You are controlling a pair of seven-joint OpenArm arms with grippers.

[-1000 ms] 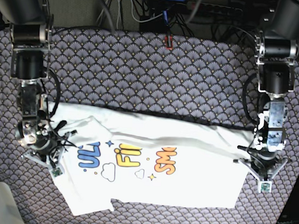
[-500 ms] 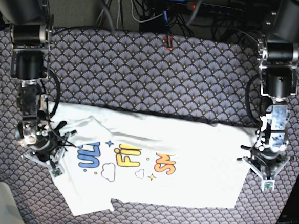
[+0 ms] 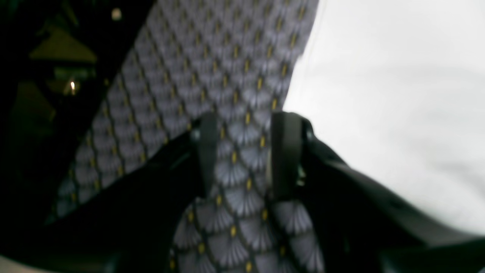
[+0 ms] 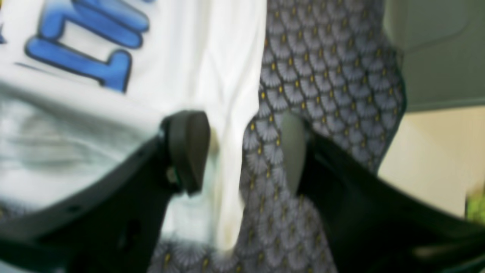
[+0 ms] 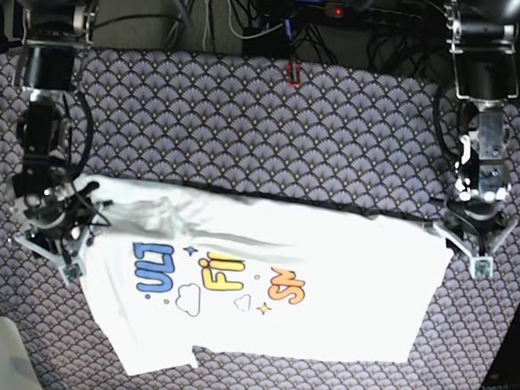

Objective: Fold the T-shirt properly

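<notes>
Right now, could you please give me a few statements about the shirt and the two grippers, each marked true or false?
1. The T-shirt lies print side up. True.
2. The left gripper grips the shirt. False: its jaws are apart, with only the patterned cloth between them.
3. The right gripper is shut. False: its jaws stand apart, straddling the shirt's edge.
4. The shirt is rolled up. False: it lies spread out.
5. The left gripper sits beside the shirt's edge. True.
</notes>
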